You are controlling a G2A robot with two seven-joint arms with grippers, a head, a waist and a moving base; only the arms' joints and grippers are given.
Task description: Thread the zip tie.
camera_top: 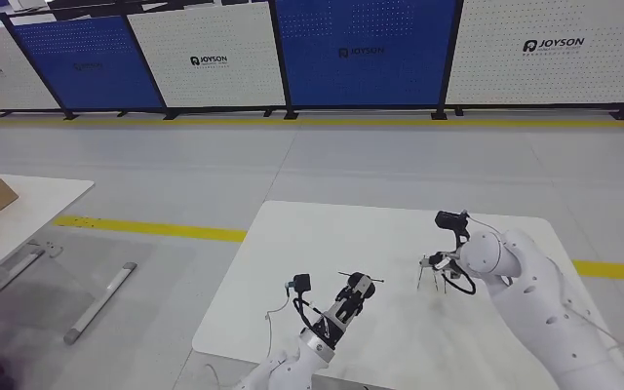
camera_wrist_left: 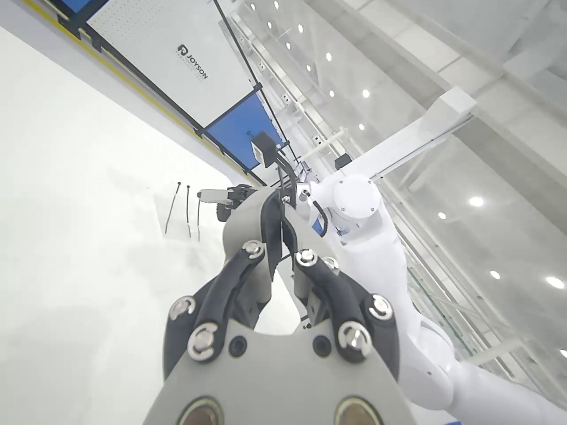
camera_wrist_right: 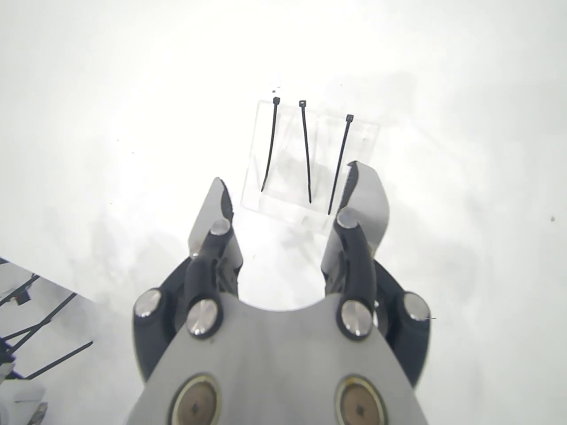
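Right wrist view looks past the right gripper [camera_wrist_right: 289, 179], whose jaws stand wide apart with nothing between them. Just ahead of the opening, three zip ties [camera_wrist_right: 305, 152] stand upright side by side in a clear holder [camera_wrist_right: 365, 134] that rests on the white table [camera_wrist_right: 133, 68]. Their square heads point up and their thin tails point down. The tie nearest one finger ends just beside that fingertip, while the other two tails stop in front of the gap between the jaws; whether any of them touches the gripper cannot be told. In the top view the left gripper [camera_top: 357, 286] is well apart from them, and its jaws are closed on a fourth zip tie [camera_top: 376, 281]. This thin black strip runs crosswise through the grip and sticks out on both sides of the jaws. The left wrist view shows the black pads [camera_wrist_left: 268, 223] of this gripper pressed together, with no open gap between them. The three upright ties and the other gripper are far beyond its fingertips.
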